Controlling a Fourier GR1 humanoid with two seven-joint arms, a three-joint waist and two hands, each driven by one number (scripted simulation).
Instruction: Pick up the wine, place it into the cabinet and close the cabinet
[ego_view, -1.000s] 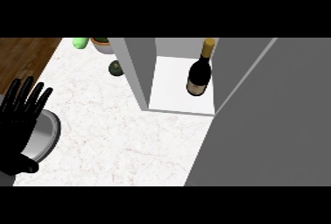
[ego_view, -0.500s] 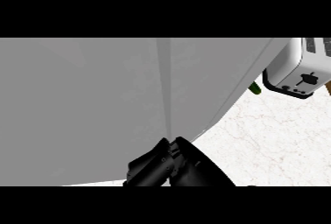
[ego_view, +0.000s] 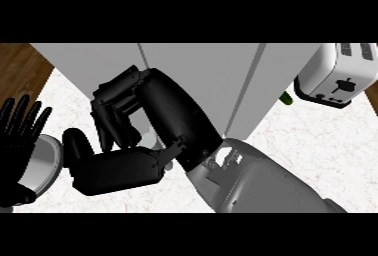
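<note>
Pressing against the shut cabinet (ego_view: 199, 75), the right robot hand (ego_view: 122, 150) curls empty, wine hidden.

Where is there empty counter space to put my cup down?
There is bare white counter on the right, between the grey cabinet and the picture's edge, below the toaster. The left is crowded: the right hand fills the middle, and the left hand rests open at the left edge over a round metal dish.
</note>
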